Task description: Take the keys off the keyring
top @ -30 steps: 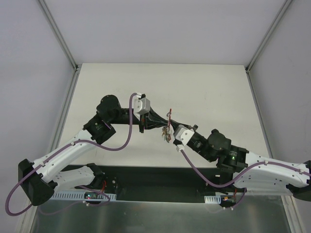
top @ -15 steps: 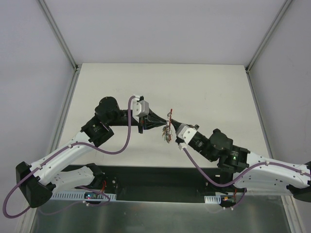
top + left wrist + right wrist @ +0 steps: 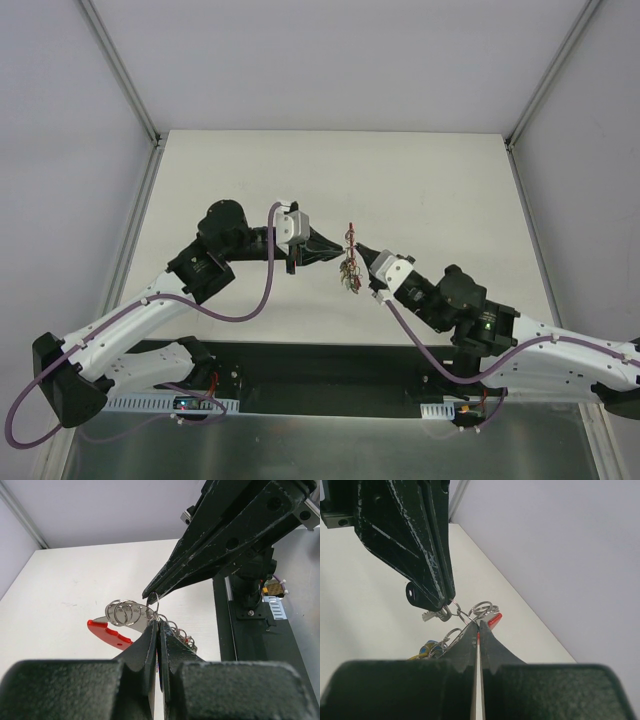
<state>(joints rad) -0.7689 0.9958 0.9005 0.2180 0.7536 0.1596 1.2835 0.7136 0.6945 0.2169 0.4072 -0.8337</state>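
Keys (image 3: pixel 348 270) mere blur overhead; left wrist shows keyring (image 3: pixel 153 600), seemingly pinched.

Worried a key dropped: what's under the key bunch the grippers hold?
Only bare table shows around the keys, held by left gripper and right gripper; the patch straight below is hidden.

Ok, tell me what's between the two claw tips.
The keyring, keys dangling below; left claw and right claw both pinch it, clearest in the right wrist view.
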